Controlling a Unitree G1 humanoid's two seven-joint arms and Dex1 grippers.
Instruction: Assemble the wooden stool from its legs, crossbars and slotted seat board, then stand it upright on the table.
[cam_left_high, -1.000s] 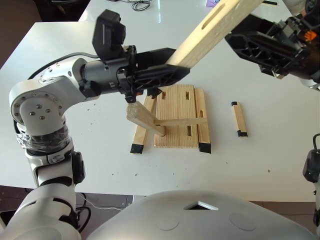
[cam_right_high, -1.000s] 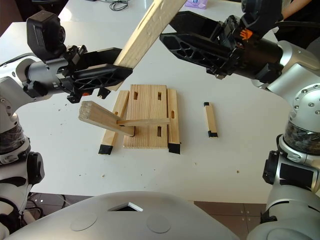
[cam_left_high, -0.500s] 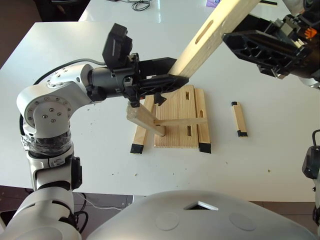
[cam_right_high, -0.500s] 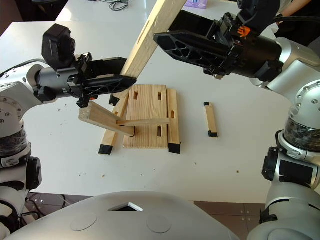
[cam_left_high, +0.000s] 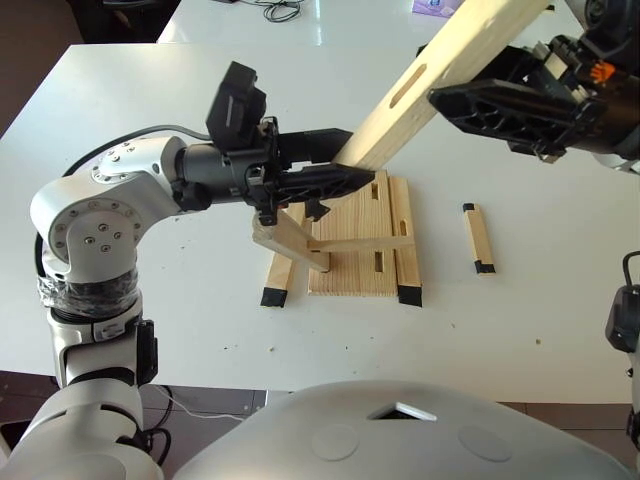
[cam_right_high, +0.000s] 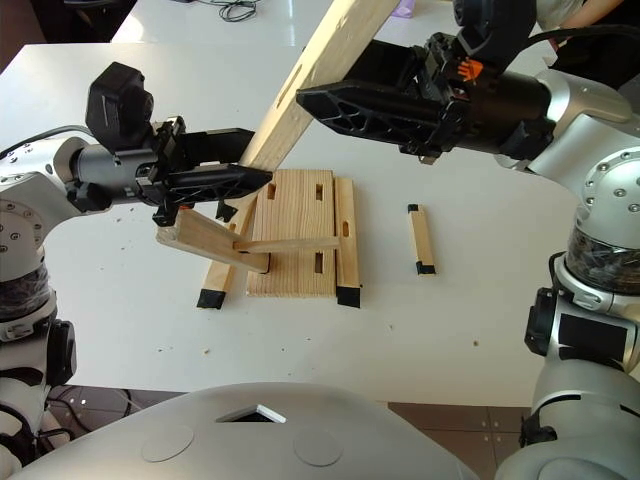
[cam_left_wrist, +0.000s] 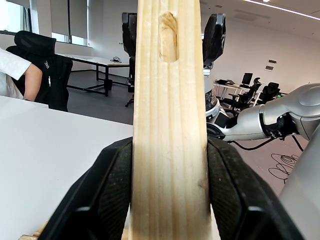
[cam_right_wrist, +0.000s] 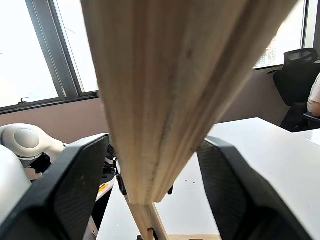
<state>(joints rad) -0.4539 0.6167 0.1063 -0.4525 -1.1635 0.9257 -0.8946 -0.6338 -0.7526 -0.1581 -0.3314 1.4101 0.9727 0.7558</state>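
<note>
Above the seat board (cam_left_high: 352, 245), the left gripper (cam_left_high: 352, 181) pinches the long slotted leg (cam_left_high: 428, 72) low down, and the right gripper (cam_right_high: 308, 97) is open around it higher up.

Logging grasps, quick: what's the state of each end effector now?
Left end effector: closed on the slotted leg.
Right end effector: open around the same leg.

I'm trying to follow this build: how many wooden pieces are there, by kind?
Long slotted plank, gripped by left hand: 1
Slotted seat board: 1
Black-tipped bars lying on the table: 3
Tilted leg propped on the board: 1
Thin crossbar: 1
Total: 7
</note>
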